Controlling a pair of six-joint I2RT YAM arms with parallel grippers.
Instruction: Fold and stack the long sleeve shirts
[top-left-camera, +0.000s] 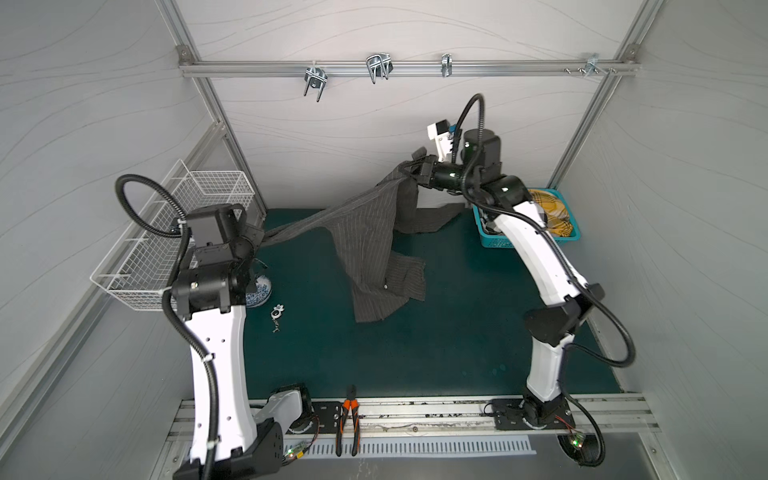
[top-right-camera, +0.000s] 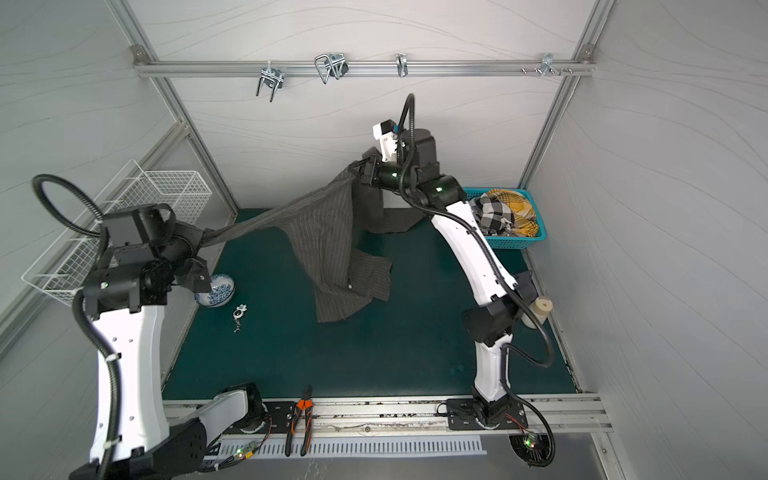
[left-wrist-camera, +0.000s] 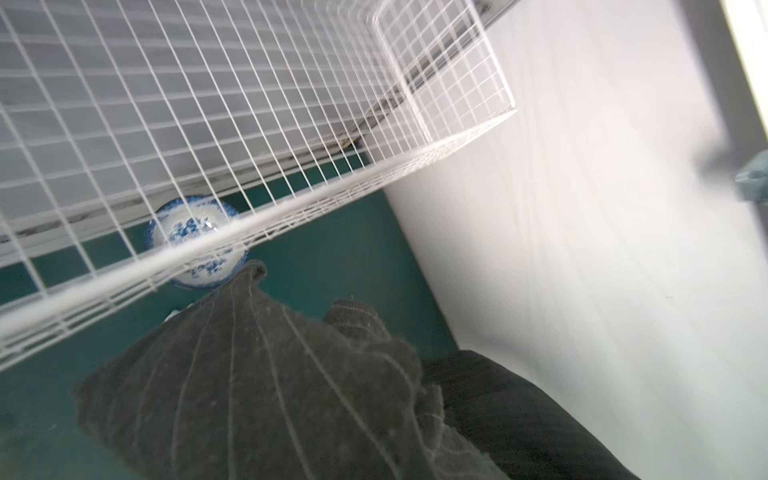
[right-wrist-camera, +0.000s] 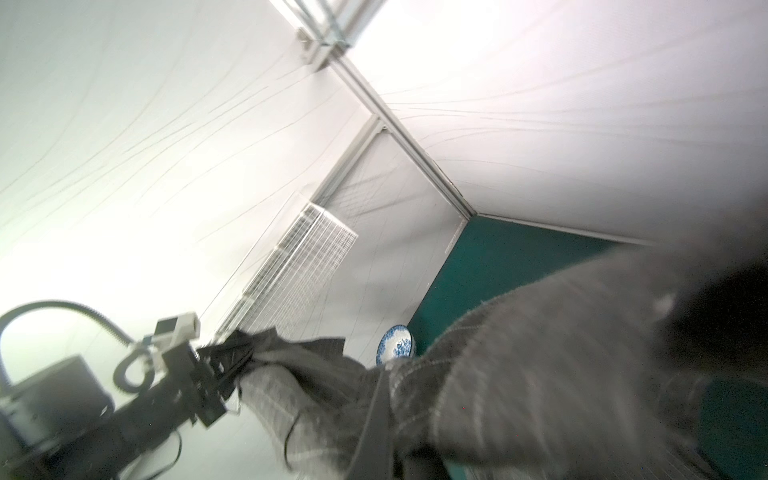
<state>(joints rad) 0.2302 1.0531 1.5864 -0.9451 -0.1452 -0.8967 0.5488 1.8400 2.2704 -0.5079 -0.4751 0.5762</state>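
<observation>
Charcoal pinstriped cloth shirt ran from left hand, by the left edge of the tabletop, to right hand, far edge, both pinching it.

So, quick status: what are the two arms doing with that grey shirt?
Left gripper, right gripper shut on shirt. Shirt strung between them, tail on mat. Bowl, keychain near left gripper.

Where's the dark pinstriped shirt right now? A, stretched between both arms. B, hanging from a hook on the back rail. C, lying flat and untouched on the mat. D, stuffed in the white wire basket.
A: the pinstriped shirt spans from the left jaws to the right jaws, both shut on it, its tail draped onto the green mat.
</observation>
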